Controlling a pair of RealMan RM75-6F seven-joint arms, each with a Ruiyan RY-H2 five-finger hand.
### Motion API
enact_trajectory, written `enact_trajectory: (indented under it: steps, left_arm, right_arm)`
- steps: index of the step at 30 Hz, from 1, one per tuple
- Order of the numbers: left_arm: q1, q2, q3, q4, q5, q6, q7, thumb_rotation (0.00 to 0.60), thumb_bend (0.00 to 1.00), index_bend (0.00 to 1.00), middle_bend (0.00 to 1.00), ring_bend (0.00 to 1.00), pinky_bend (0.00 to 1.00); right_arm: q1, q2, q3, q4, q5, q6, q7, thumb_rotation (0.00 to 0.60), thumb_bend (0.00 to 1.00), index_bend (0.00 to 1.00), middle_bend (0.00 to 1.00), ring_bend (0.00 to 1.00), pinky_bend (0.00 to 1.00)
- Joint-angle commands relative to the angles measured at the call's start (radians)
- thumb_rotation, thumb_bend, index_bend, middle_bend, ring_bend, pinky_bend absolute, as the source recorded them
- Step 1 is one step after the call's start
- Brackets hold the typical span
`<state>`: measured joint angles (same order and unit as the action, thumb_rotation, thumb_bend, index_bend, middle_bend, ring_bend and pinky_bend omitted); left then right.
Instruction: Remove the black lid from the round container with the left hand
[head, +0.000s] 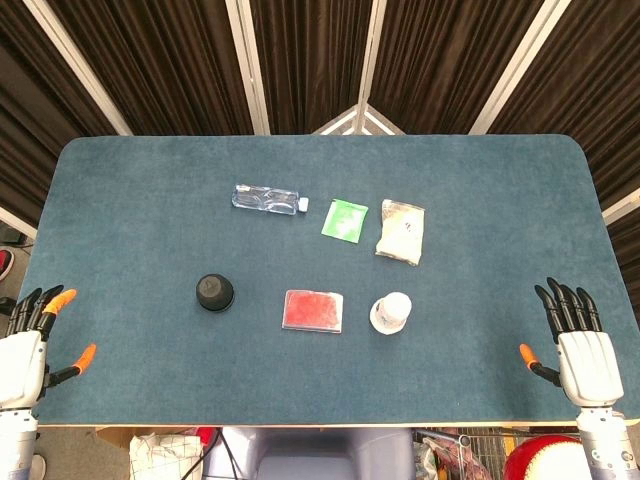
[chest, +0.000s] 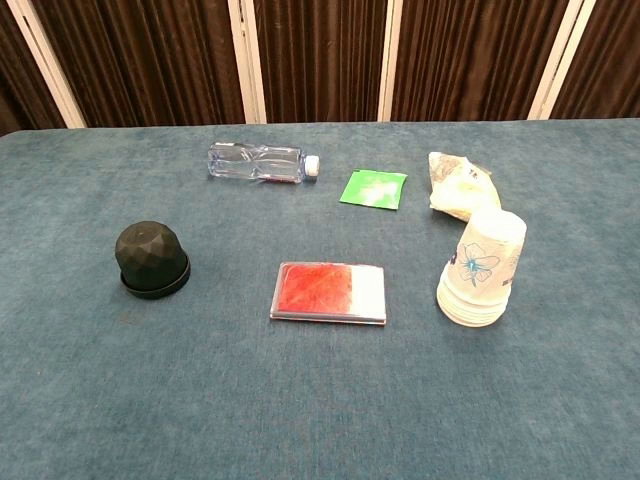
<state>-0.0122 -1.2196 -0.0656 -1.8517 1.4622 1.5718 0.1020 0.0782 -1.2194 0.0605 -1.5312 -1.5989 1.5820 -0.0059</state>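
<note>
The round black container (head: 214, 292) (chest: 152, 260) stands left of the table's middle, a faceted dome on a wider flat base ring. I cannot tell where the lid ends and the container begins. My left hand (head: 25, 350) hovers open at the table's near left corner, fingers spread, well apart from the container and to its left. At the near right corner my right hand (head: 580, 345) is open too, with nothing in it. Neither hand shows in the chest view.
A clear plastic bottle (head: 266, 199) (chest: 260, 162) lies on its side at the back. A green packet (head: 344, 219) and a white bag (head: 401, 231) lie to its right. A red-and-white packet (head: 313, 310) and an upturned stack of paper cups (head: 391, 313) sit nearer.
</note>
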Motion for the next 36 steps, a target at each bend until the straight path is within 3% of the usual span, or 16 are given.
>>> enact_trajectory:
  steps: [1, 11, 22, 27, 36]
  left_arm:
    - [0.001, -0.001, -0.002, 0.000, 0.001, 0.004, -0.001, 0.600, 0.36, 0.19, 0.08, 0.00, 0.00]
    - [0.001, -0.005, 0.009, 0.001, 0.016, 0.003, 0.009, 0.600, 0.36, 0.18, 0.08, 0.00, 0.00]
    - [-0.031, -0.026, -0.002, 0.042, -0.004, -0.054, -0.034, 0.600, 0.26, 0.12, 0.07, 0.00, 0.00]
    - [-0.081, -0.046, -0.006, 0.092, -0.018, -0.150, -0.117, 0.600, 0.25, 0.05, 0.06, 0.00, 0.00]
    - [-0.193, -0.208, -0.064, 0.326, -0.084, -0.331, -0.404, 0.600, 0.23, 0.02, 0.07, 0.00, 0.00]
  right_arm:
    - [-0.002, 0.005, -0.001, -0.004, -0.003, 0.003, 0.002, 0.600, 0.29, 0.07, 0.02, 0.07, 0.01]
    - [0.006, 0.007, 0.005, -0.010, -0.002, -0.005, 0.009, 0.600, 0.29, 0.07, 0.02, 0.07, 0.01]
    - [0.007, 0.006, 0.004, -0.010, -0.002, -0.008, 0.035, 0.600, 0.29, 0.07, 0.02, 0.07, 0.01]
    - [0.012, 0.001, 0.005, 0.002, -0.003, -0.014, 0.052, 0.600, 0.29, 0.07, 0.02, 0.07, 0.01]
    - [0.008, 0.005, -0.005, 0.006, -0.008, -0.015, 0.075, 0.600, 0.29, 0.07, 0.02, 0.07, 0.01]
